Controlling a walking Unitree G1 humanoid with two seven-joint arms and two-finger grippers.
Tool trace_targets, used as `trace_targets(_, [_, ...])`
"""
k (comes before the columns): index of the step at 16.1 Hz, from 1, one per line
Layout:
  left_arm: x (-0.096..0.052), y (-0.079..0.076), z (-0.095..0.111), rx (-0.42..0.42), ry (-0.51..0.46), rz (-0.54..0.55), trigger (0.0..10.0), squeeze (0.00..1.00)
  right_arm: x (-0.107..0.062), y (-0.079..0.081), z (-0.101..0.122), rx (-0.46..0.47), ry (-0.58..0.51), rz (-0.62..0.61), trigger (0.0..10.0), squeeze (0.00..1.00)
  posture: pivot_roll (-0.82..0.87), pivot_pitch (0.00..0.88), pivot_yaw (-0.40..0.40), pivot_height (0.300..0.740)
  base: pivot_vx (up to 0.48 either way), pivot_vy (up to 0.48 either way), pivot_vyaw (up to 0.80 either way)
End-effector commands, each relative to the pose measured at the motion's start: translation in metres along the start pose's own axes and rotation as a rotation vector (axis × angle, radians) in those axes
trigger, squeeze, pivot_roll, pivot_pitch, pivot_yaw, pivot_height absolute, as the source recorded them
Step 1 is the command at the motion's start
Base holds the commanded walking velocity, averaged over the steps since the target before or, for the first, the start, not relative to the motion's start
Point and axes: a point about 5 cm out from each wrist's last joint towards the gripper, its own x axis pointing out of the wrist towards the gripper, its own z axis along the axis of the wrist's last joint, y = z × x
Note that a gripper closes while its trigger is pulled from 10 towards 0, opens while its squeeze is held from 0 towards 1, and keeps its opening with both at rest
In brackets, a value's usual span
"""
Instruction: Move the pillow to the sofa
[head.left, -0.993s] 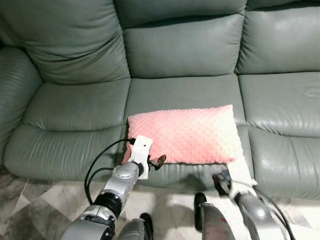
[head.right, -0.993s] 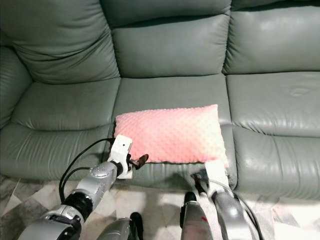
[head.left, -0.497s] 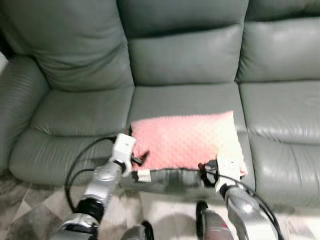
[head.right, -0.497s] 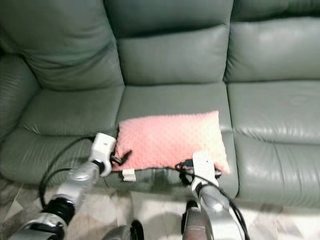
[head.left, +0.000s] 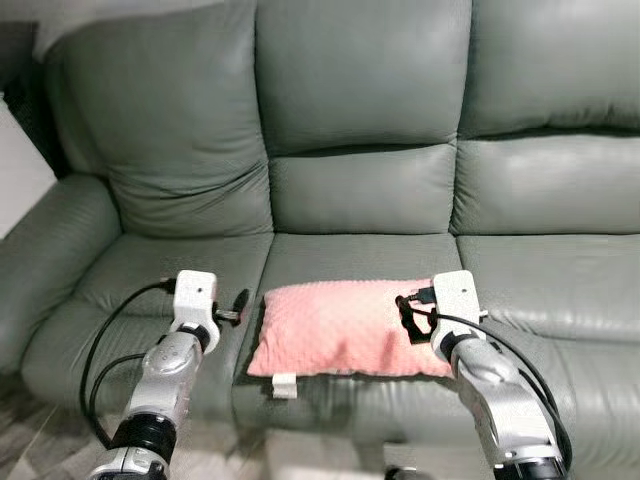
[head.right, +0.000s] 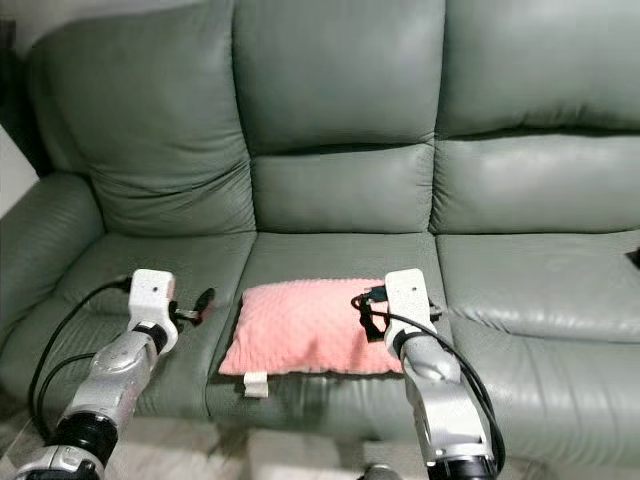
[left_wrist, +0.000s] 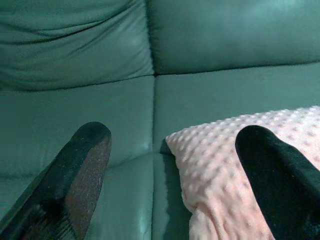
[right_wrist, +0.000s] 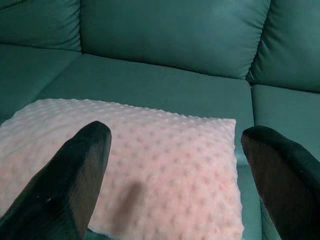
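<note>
On the left seat cushion of the sofa (head.left: 180, 260), my left claw (head.left: 238, 306) hovers just beside the pillow's (head.left: 340, 328) left edge, apart from it. Its fingers (left_wrist: 82, 175) are spread wide with nothing between them; in the left wrist view one finger sits over bare green leather and the other over the pillow's near corner.

Next along, the pink dotted pillow lies flat on the middle seat cushion, near its front edge, with a small white tag (head.left: 283, 385) hanging off the front.

Over the pillow's right end my right claw (head.left: 410, 318) hangs, its fingers (right_wrist: 75, 180) released and wide apart, gripping nothing. The right wrist view looks down on the pillow's top, with the seat and backrest beyond it.
</note>
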Motion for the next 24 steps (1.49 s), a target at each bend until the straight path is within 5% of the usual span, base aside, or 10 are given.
trace_targets(1, [-0.003, 0.007, 0.003, -0.035, -0.035, 0.058, 10.0, 0.0, 0.004, 0.006, 0.005, 0.008, -0.017, 0.034, 10.0, 0.0, -0.19, 0.0, 0.082, 0.74, 0.0, 0.0, 0.0])
trace_targets(6, [0.003, 0.002, 0.015, -0.069, -0.079, 0.084, 10.0, 0.0, 0.014, 0.011, 0.016, 0.002, -0.062, 0.048, 10.0, 0.0, -0.18, 0.0, 0.078, 0.74, 0.0, 0.0, 0.0])
trace_targets(9, [0.007, 0.008, 0.032, -0.063, -0.15, 0.129, 10.0, 0.0, 0.016, 0.012, 0.042, -0.078, -0.225, 0.076, 10.0, 0.0, -0.18, 0.0, 0.085, 0.74, 0.0, 0.0, 0.0])
trace_targets(13, [0.005, 0.017, 0.042, -0.088, -0.209, 0.244, 10.0, 0.0, 0.023, 0.023, 0.056, -0.084, -0.284, 0.136, 10.0, 0.0, -0.13, 0.0, 0.055, 0.74, 0.0, 0.0, 0.0])
trace_targets(19, [-0.002, 0.024, 0.038, -0.129, -0.212, 0.294, 10.0, 0.0, 0.028, 0.047, 0.068, -0.104, -0.327, 0.201, 10.0, 0.0, -0.13, 0.0, 0.058, 0.74, 0.0, 0.0, 0.8])
trace_targets(24, [0.005, 0.015, 0.051, -0.092, -0.214, 0.285, 10.0, 0.0, 0.025, 0.06, 0.063, -0.105, -0.336, 0.22, 10.0, 0.0, -0.15, 0.0, 0.071, 0.74, 0.0, 0.0, 0.8])
